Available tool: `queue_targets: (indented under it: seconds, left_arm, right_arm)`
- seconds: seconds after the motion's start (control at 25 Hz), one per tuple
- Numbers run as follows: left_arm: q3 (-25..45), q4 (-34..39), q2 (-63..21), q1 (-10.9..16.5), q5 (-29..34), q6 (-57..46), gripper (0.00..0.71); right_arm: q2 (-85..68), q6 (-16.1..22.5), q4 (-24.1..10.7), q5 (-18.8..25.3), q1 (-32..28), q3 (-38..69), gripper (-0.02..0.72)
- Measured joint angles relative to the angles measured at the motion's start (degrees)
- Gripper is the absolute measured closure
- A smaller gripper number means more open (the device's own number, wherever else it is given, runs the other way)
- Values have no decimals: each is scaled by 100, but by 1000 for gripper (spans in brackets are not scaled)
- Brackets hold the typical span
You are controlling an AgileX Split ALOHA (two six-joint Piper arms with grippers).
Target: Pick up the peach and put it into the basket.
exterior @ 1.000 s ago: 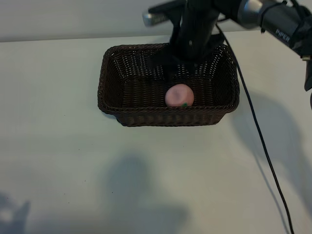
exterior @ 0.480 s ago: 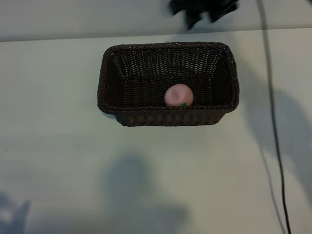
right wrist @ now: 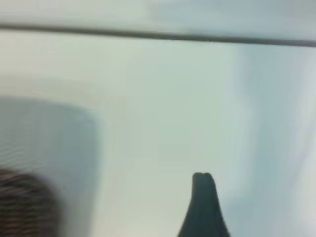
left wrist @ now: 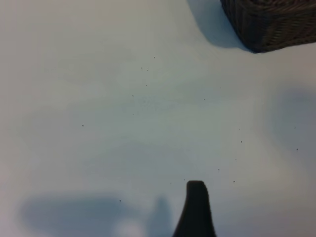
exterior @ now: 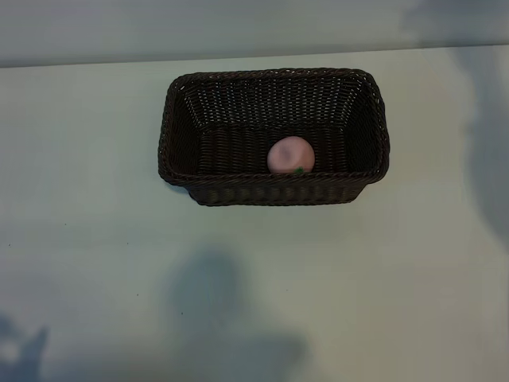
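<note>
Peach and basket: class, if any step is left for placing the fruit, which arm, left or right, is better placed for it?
Neither: the peach already lies inside the basket. No arm shows in the exterior view.

One dark, rounded, tapering fingertip (left wrist: 195, 210) of the left hand, another (right wrist: 203, 207) of the right hand.

The exterior view looks steeply down on the table (exterior: 95, 263) from in front, far enough off to take in the whole basket (exterior: 274, 191) near the far edge. The left wrist view faces down and forward, close over bare tabletop, and catches one basket corner (left wrist: 269, 24) at its border. The right wrist view looks aslant, close, toward the table's edge line, with the basket's rim (right wrist: 22, 205) blurred in one corner. All three share the basket.
</note>
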Motion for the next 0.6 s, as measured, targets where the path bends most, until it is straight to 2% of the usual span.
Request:
queue_targets:
  seconds: [0.24, 0.4, 0.6]
  left_arm:
    - [0, 0, 0, 0, 0, 0, 120]
    - [0, 0, 0, 0, 0, 0, 120]
    - [0, 0, 0, 0, 0, 0, 120]
  right_arm:
    - [-739, -163, 88, 0, -639, 415, 176]
    - [-1492, -317, 411, -7, -902, 1135, 176]
    - [-2508, -440, 757, -1, -922, 1882, 176]
